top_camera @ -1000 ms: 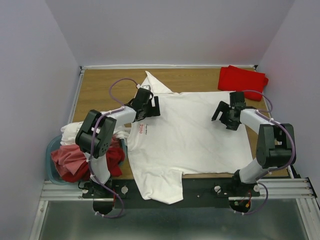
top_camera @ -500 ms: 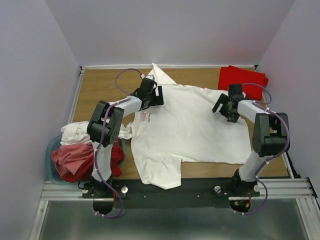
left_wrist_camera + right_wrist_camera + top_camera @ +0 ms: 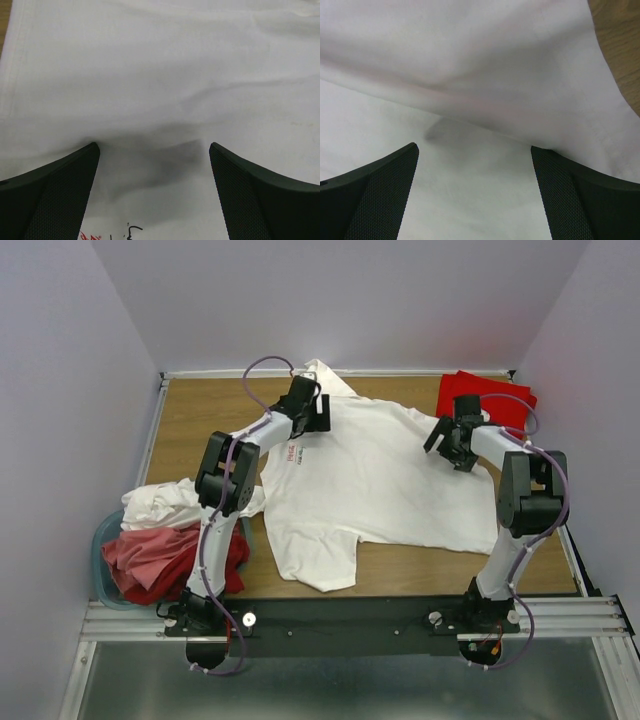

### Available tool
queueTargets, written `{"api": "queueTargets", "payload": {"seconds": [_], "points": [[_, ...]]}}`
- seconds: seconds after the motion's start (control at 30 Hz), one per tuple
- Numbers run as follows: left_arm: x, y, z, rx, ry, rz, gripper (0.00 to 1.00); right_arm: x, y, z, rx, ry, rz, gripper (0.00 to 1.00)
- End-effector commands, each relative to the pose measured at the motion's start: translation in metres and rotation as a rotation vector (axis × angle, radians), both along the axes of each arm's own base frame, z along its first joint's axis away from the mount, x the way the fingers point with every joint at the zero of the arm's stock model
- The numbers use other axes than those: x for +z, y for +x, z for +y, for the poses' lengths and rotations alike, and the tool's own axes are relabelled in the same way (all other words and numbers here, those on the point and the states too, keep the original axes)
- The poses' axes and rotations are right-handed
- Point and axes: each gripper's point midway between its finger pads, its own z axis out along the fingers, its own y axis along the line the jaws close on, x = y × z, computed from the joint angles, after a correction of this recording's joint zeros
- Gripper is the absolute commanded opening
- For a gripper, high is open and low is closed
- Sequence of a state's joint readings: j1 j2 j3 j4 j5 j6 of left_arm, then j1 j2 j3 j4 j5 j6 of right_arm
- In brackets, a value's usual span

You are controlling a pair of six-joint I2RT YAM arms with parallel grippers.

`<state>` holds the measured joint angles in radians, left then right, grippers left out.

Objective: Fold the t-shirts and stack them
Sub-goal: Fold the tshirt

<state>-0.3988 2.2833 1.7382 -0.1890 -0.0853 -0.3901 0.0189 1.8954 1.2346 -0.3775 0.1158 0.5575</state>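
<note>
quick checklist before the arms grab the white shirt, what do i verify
1. Is the left gripper open above the white shirt: ok.
2. Is the right gripper open above it too: ok.
3. Shirt lying flat: not ok, a fold runs across under the right gripper.
4. Grippers touching the cloth: cannot tell.
5. Is the red shirt folded at the far right corner: ok.

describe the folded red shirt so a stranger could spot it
On the wooden table, look to the far right corner. The folded bright red cloth t-shirt lies there, flat and squared. The only other red cloth is a crumpled heap in the pale blue plastic tub, near left.
</note>
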Motion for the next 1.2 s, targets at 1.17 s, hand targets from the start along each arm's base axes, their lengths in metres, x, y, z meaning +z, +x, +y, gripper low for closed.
{"api": "queueTargets", "payload": {"seconds": [1.17], "points": [[0.137,-0.279,0.121,0.184,-0.155,-0.124,0.94,0.029,-0.211,0.216,0.542,0.205,0.083,1.0]]}}
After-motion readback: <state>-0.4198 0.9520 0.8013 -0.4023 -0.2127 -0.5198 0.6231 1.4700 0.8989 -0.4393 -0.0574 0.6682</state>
